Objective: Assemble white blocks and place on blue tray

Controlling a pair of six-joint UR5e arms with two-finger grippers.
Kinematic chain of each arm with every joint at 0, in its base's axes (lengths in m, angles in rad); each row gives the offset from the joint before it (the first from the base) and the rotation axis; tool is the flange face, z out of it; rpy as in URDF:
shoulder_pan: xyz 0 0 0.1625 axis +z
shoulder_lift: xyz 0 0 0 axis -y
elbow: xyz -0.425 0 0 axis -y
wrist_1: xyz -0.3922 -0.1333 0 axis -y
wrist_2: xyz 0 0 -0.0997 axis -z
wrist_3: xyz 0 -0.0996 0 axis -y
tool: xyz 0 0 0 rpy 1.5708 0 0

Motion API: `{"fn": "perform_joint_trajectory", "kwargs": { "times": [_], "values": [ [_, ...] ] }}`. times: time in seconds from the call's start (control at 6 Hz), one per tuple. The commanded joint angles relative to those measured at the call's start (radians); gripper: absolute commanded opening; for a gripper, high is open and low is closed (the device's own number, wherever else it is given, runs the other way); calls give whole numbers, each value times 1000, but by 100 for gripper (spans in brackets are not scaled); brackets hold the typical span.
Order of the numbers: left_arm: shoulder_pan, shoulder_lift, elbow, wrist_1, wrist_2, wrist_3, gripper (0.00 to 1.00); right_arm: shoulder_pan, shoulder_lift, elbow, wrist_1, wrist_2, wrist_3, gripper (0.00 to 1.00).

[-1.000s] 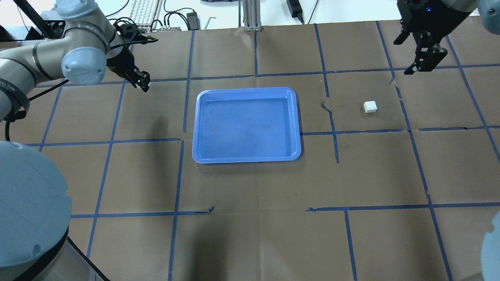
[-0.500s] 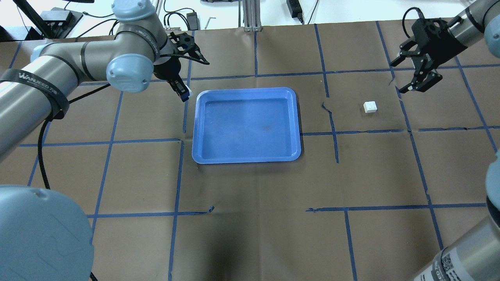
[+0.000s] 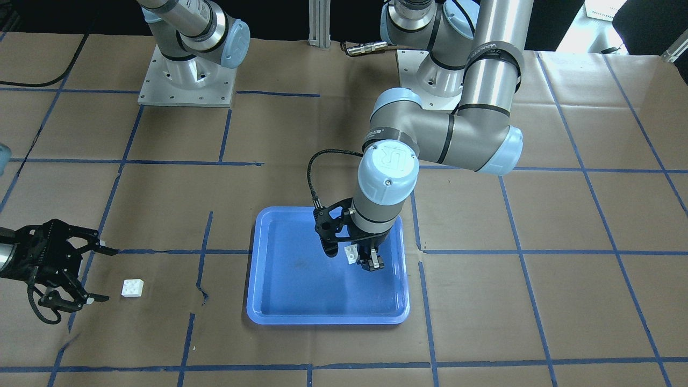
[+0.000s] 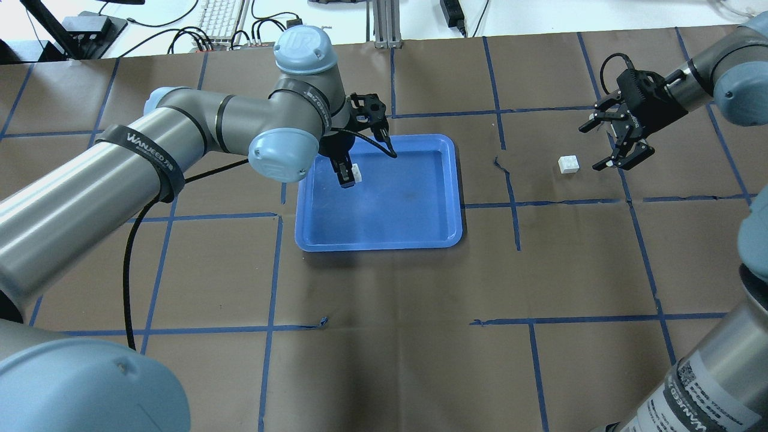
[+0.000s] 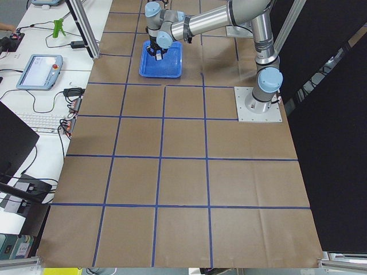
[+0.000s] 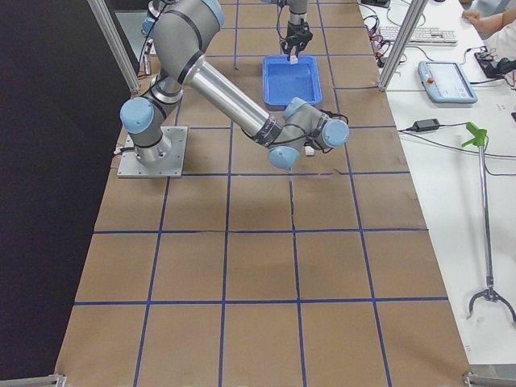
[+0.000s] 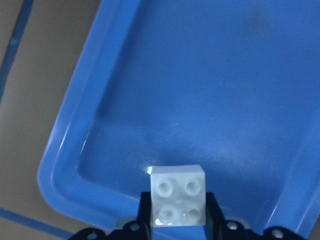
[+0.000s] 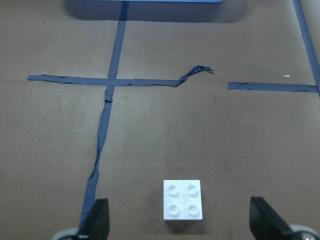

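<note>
Right gripper [image 4: 587, 150] spread wide, loose white block [image 4: 569, 164] on table [image 4: 384, 360] just ahead, roughly centred between fingers [image 8: 95, 222]. Left gripper [image 4: 348, 178] clamps second block [image 4: 356, 173] above blue tray [image 4: 384, 243], well apart; right arm nearer loose one.

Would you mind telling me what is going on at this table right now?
The left gripper is shut on one white block and holds it above the tray, near the tray's far left corner. The second block lies on the table to the right of the tray. The right gripper is beside it, fingers open and pointing at it. The two blocks are not yet joined, and the tray is empty.
</note>
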Motion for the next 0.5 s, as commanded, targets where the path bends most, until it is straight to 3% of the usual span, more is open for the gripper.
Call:
{"fn": "perform_joint_trajectory", "kwargs": {
  "times": [0.0, 0.33],
  "values": [
    [-15, -21, -62, 64, -4, 75, 5, 0, 45, 13, -50, 15, -9, 100],
    [-50, -36, -65, 78, -1, 66, 5, 1, 65, 21, -85, 14, -7, 100]
  ]
}}
